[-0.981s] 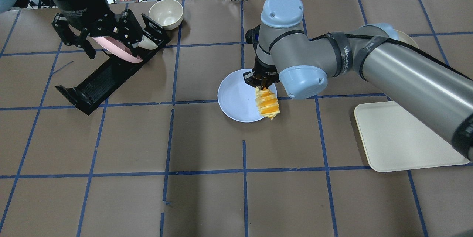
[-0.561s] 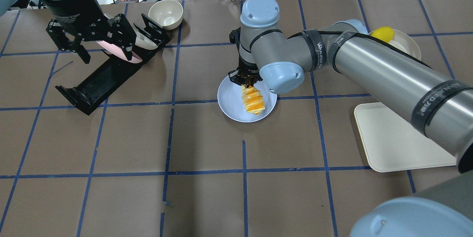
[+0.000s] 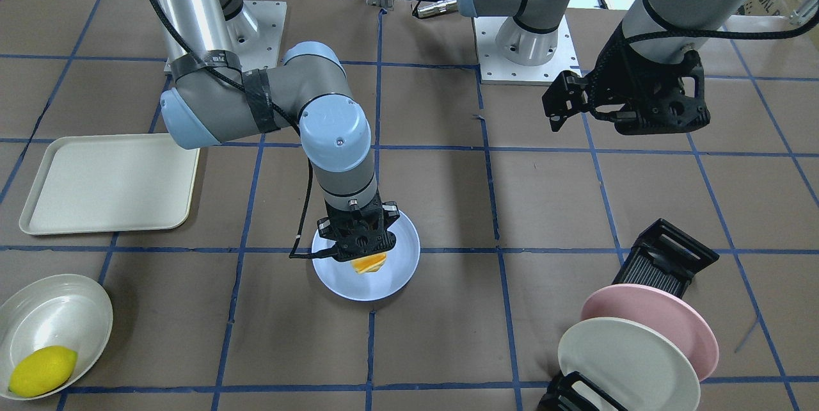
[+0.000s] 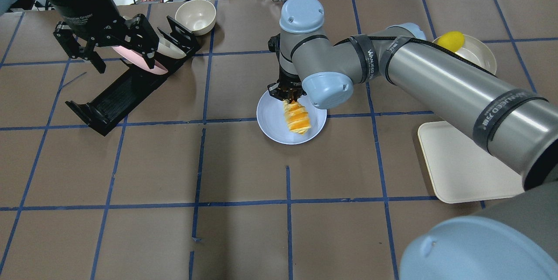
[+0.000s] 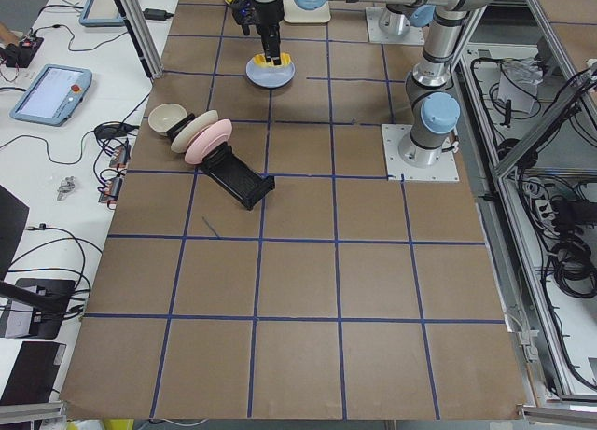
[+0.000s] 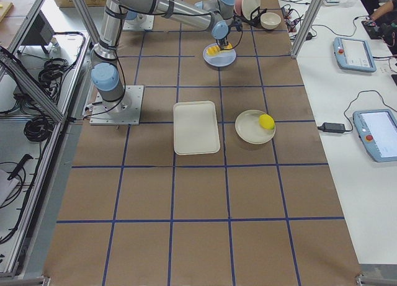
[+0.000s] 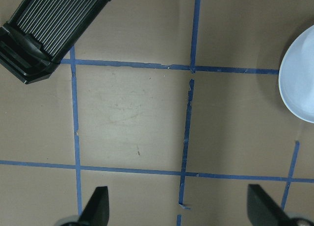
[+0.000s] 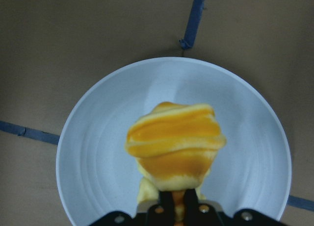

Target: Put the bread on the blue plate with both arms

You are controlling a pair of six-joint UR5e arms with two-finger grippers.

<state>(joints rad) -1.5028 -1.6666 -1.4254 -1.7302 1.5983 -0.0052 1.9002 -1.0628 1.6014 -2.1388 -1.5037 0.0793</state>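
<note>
The bread [image 4: 297,118], striped orange and pale yellow, hangs from my right gripper [image 4: 288,96], which is shut on its upper end. It hangs over the middle of the blue plate [image 4: 270,119]. The right wrist view shows the bread [image 8: 174,145] centred above the plate [image 8: 98,152]. From the front, the bread [image 3: 369,263] is low over the plate [image 3: 400,270]; I cannot tell if they touch. My left gripper [image 4: 124,63] is open and empty, high above the rack at the far left. Its wrist view shows its spread fingertips [image 7: 99,206] and the plate's edge [image 7: 299,84].
A black dish rack [image 4: 117,92] holds a pink plate [image 3: 652,321] and a cream plate [image 3: 627,366]. A cream bowl [image 4: 195,16] stands behind it. A cream tray [image 4: 466,166] lies at the right. A lemon [image 4: 451,40] sits in a white dish beyond the tray.
My right arm has moved left with the bread, from the plate's right rim to over its middle. My left gripper has shifted slightly left.
</note>
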